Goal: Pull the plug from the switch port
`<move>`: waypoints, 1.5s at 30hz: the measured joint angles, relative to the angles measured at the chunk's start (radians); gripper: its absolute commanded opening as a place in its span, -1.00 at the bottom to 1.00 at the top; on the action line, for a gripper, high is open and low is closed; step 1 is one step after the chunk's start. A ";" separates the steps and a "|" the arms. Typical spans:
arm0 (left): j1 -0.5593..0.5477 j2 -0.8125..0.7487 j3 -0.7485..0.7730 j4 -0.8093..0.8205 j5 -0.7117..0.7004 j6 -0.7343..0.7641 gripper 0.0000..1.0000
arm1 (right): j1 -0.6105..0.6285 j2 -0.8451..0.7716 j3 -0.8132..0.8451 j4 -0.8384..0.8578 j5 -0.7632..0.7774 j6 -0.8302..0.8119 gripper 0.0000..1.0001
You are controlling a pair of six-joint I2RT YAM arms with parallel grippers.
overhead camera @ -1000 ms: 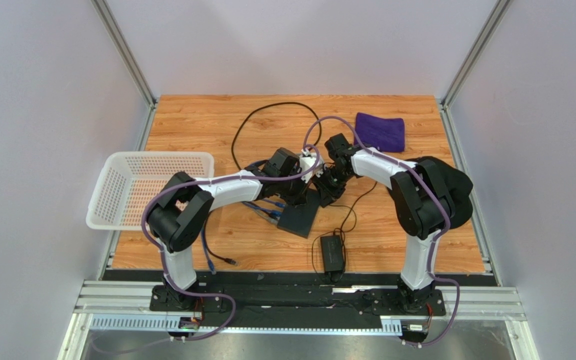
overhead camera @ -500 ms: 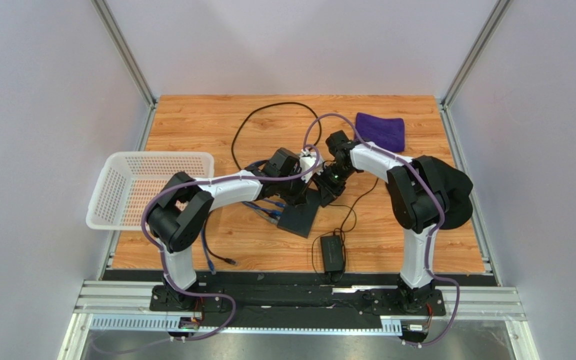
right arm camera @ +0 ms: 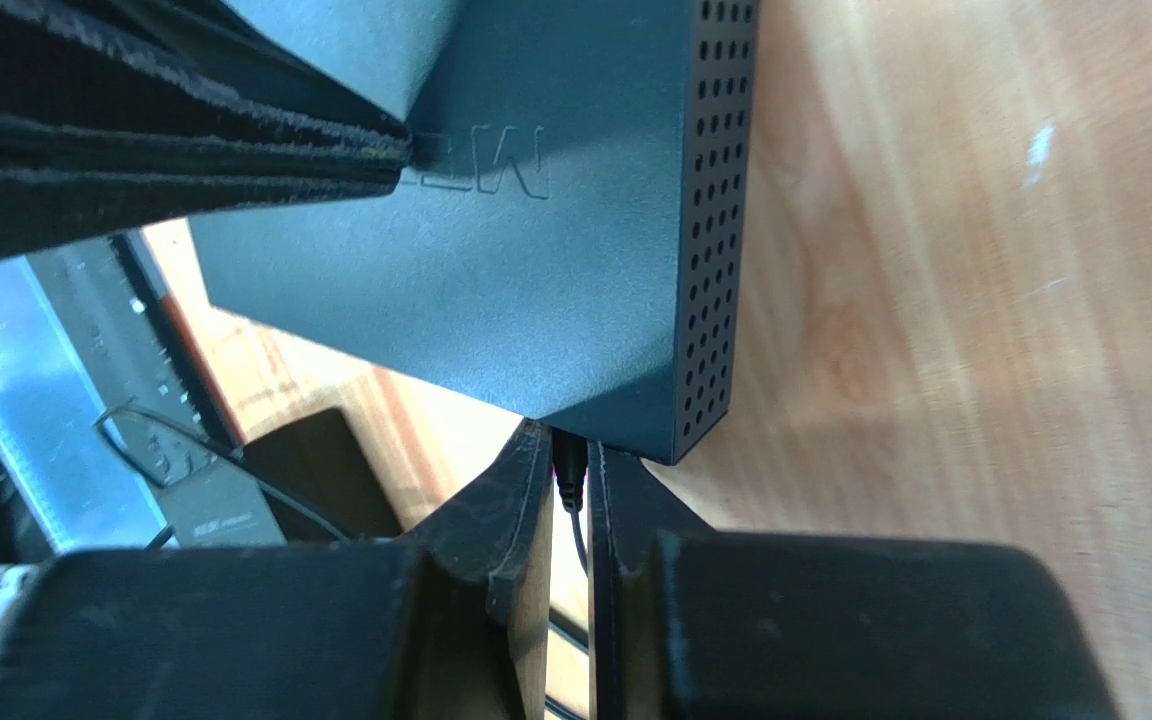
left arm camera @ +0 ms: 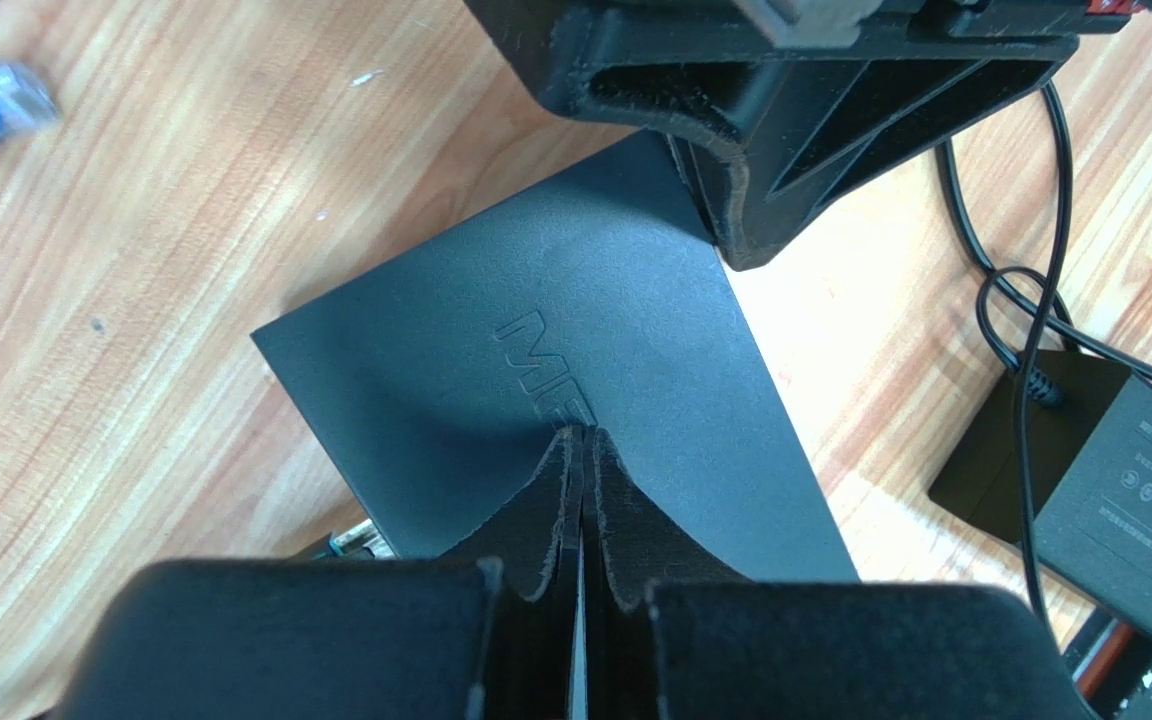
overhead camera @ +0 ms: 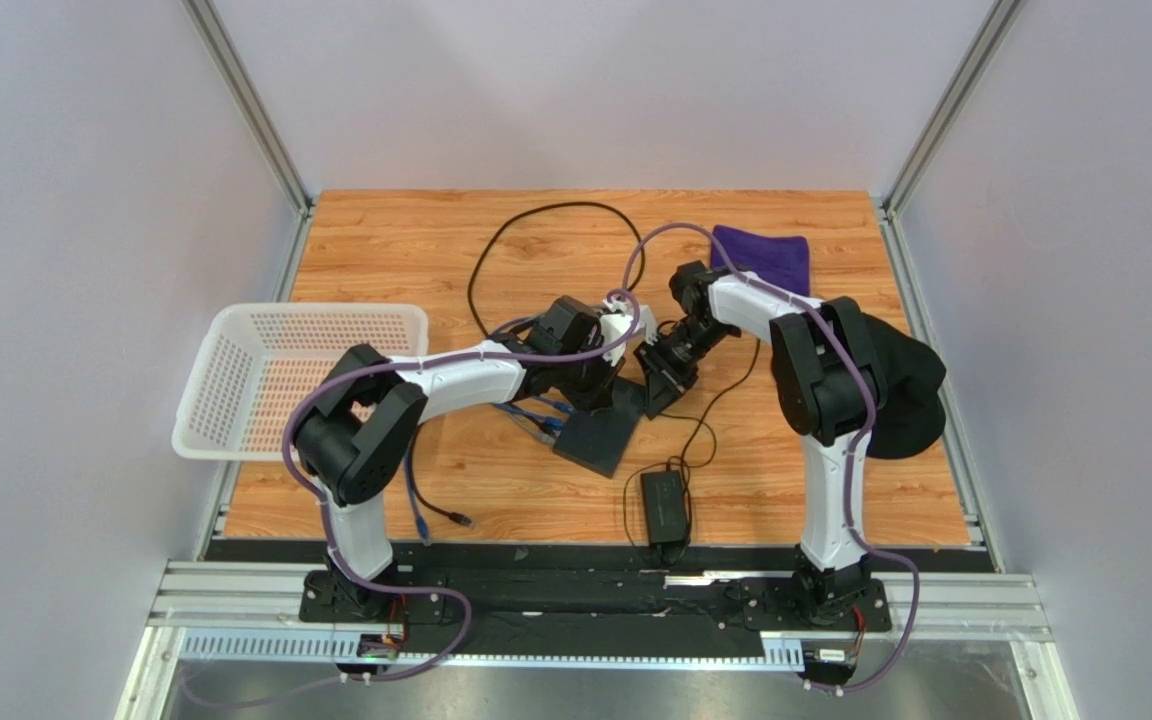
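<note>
The switch (overhead camera: 599, 437) is a flat matte-black box lying mid-table; it also shows in the left wrist view (left arm camera: 567, 375) and the right wrist view (right arm camera: 567, 255). My left gripper (overhead camera: 608, 395) is shut, its tips (left arm camera: 582, 440) resting on the switch's top face. My right gripper (overhead camera: 659, 377) is at the switch's far right edge, shut on a small black plug (right arm camera: 572, 470) that sits in the switch's edge, with a thin black cord trailing from it. The right gripper's body (left arm camera: 778, 90) shows in the left wrist view.
A black power brick (overhead camera: 665, 506) with a thin cord lies near the front edge. Blue cables (overhead camera: 534, 422) run out of the switch's left side. A white basket (overhead camera: 297, 375) stands at the left and a purple cloth (overhead camera: 763, 258) at the back right. A black cord loops behind (overhead camera: 537, 240).
My right arm has swung its elbow toward the back and its gripper has shifted slightly right at the switch's edge. The left arm and the switch have stayed put.
</note>
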 measured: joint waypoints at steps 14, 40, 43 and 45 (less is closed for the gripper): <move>-0.006 0.011 0.021 -0.016 -0.016 -0.002 -1.00 | 0.033 -0.162 -0.206 0.158 0.167 0.312 -1.00; 0.146 -0.314 0.019 -0.157 -0.069 0.088 -1.00 | -0.213 -0.440 -0.287 0.190 0.470 0.426 -0.86; 0.193 -0.359 0.007 -0.150 -0.069 0.058 -1.00 | -0.279 -0.407 -0.222 0.155 0.525 0.409 -0.13; 0.206 -0.389 -0.030 -0.130 -0.066 0.043 -1.00 | -0.281 -0.372 -0.145 0.142 0.553 0.399 0.98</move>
